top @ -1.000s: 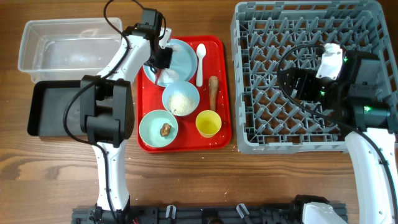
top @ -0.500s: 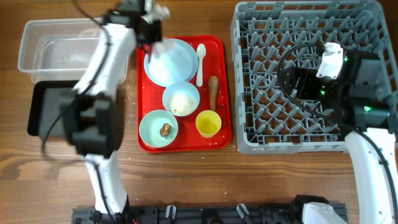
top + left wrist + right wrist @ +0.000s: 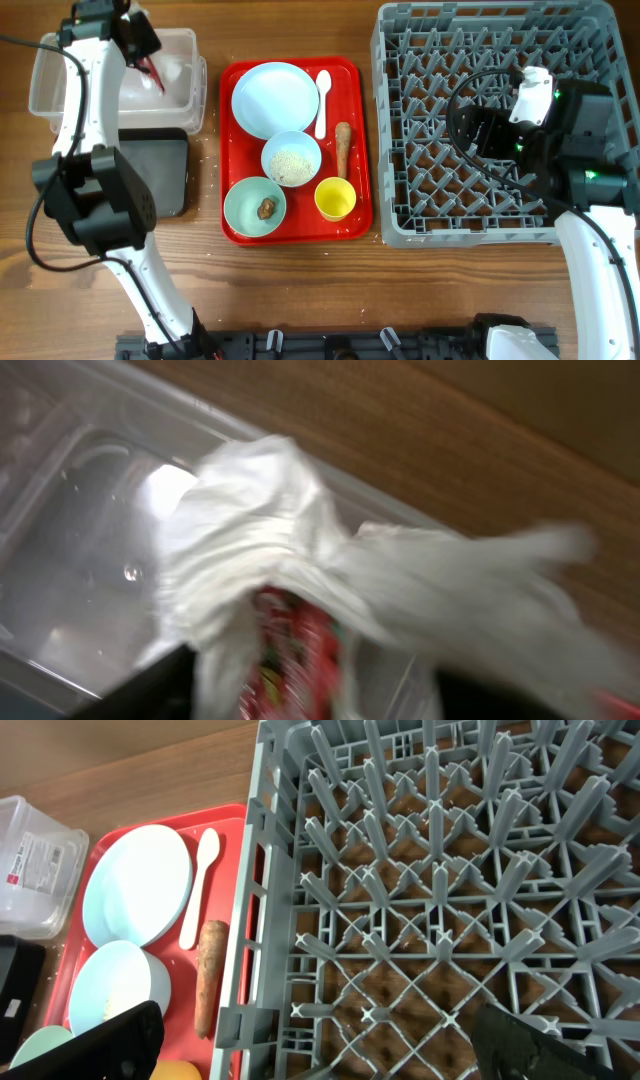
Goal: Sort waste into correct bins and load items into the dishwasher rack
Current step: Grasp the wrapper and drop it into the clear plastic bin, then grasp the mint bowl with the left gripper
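My left gripper [image 3: 137,38] hangs over the clear tub [image 3: 70,85], the bin at the back left. In the left wrist view its dark fingers [image 3: 150,690] stand wide apart, open, and the crumpled white paper and red-and-white wrapper [image 3: 290,580] lie blurred and loose between them, above the tub floor [image 3: 70,560]. My right gripper [image 3: 330,1055] is open and empty over the left side of the grey dishwasher rack [image 3: 495,215]. The pale blue plate [image 3: 275,98], white spoon [image 3: 323,98], brown stick [image 3: 343,148], blue bowl of crumbs [image 3: 291,160], mint bowl with a brown lump [image 3: 254,205] and yellow cup [image 3: 335,198] are apart from both grippers.
All the dishes sit on a flat red serving tray [image 3: 355,75] between the bins and the rack. The black tray [image 3: 165,175] lies in front of the tub, partly under my left arm. Bare wood runs along the table's front.
My left arm has swung left from the plate on the red tray to above the clear tub, carrying the paper and wrapper, and its jaws have opened. The right arm has not moved.
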Tool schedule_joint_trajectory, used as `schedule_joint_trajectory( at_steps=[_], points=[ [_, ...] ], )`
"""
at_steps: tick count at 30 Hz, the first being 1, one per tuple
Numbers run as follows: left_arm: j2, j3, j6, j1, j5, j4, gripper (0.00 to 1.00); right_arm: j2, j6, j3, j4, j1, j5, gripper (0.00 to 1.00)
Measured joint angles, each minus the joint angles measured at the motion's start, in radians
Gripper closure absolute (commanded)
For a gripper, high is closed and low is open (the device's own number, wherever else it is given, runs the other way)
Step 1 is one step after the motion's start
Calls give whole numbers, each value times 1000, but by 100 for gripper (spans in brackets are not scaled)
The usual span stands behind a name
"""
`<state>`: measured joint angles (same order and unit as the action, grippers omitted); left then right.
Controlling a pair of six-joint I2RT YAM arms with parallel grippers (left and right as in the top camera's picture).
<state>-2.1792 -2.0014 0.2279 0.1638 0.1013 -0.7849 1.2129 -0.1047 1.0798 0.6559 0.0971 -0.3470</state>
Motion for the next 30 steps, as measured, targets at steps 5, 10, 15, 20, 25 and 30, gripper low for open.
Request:
schedule_joint_trajectory(
  at_steps=[5,10,15,20,25,30],
  points=[
    [-13,4,7,-3,-1,6,0,0,0,0,-15,0,0,0],
    [45,4,7,-6,-56,-87,0,0,0,0,-18,0,0,0],
    [220,2,8,-23,-186,-394,0,0,0,0,-20,0,0,0],
    [258,-1,11,-134,-210,-652,0,0,0,0,-21,0,0,0],
    [257,0,77,-277,-106,-874,0,0,0,0,-21,0,0,1],
    [265,97,160,-425,-57,-850,0,1,0,0,-20,0,0,0]
  ],
)
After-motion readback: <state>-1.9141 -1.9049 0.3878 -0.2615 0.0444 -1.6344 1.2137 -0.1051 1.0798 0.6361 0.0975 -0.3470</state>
